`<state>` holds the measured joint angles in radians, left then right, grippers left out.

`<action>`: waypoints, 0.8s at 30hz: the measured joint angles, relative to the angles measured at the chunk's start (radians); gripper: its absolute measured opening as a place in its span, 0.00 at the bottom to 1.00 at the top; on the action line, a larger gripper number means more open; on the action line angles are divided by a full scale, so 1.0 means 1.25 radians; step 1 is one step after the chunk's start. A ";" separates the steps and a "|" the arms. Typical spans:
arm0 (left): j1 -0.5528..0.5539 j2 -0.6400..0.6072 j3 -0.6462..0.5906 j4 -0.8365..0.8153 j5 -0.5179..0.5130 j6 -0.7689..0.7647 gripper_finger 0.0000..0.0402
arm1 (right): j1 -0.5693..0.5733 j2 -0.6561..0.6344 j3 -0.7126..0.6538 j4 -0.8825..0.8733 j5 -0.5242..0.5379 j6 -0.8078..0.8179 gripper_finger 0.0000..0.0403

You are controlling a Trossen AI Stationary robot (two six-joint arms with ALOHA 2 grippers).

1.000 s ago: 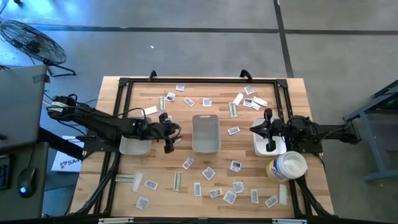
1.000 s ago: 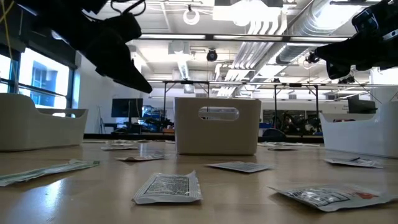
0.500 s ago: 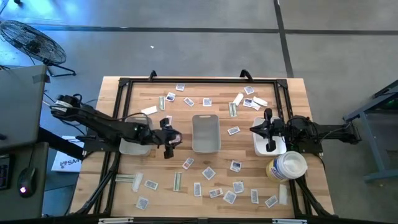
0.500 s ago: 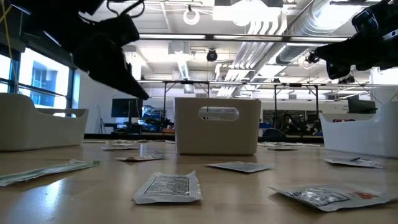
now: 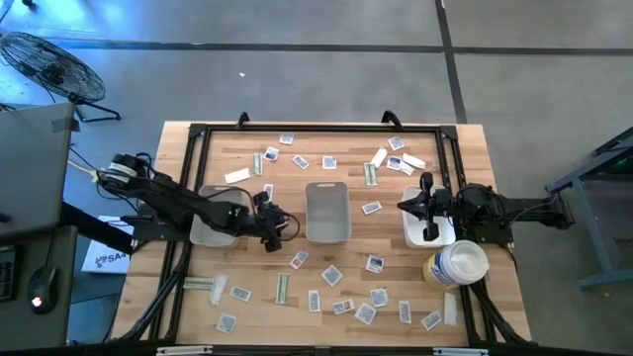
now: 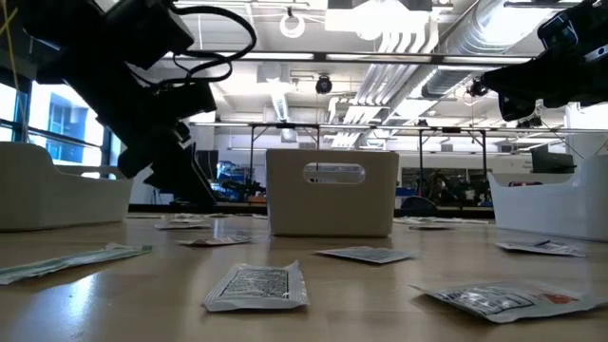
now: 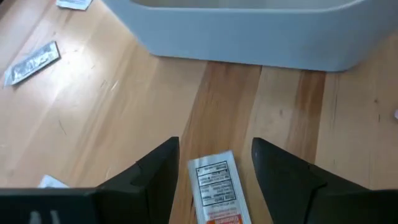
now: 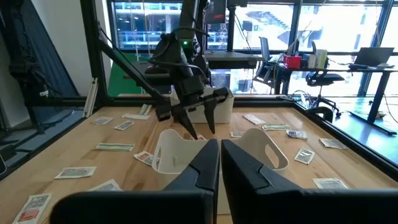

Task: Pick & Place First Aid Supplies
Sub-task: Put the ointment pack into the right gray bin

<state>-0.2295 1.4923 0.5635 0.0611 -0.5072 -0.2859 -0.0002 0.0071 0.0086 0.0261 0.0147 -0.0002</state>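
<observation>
Beside the grey tray, the left hand, half open, straddles a flat sachet; closing too high could miss it.

An open-plan lab: exposed ceiling ducts, office chairs, large windows

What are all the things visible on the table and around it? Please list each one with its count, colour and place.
Packets: many, white-grey and pale green, scattered over the table, mostly along the far and near edges.
Grey tray: one, table centre.
White trays: two, one under each arm.
Round tub: one, white with yellow label, near right side.
Wooden table: one, with black frame.
Fan: one, floor, left.
Left claw: open over a sachet.
Right claw: shut, above right tray.
</observation>
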 joint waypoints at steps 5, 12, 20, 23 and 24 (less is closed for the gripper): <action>0.000 0.022 0.000 0.000 0.000 -0.001 0.49 | 0.000 0.000 0.000 0.000 0.000 0.000 0.03; 0.000 0.049 0.000 0.033 -0.012 -0.029 0.49 | 0.000 0.000 0.000 0.000 0.000 0.000 0.03; 0.000 0.072 0.000 0.074 -0.022 -0.043 0.49 | 0.000 0.000 0.000 0.000 0.000 0.000 0.03; 0.000 0.072 0.000 0.071 -0.022 -0.051 0.49 | 0.000 0.000 0.000 0.000 0.000 0.000 0.03; 0.000 0.072 0.000 0.069 -0.022 -0.051 0.49 | 0.000 0.000 0.000 0.000 0.000 0.000 0.03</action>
<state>-0.2295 1.5829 0.5636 0.1468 -0.5343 -0.3496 -0.0002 0.0071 0.0086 0.0261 0.0151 -0.0002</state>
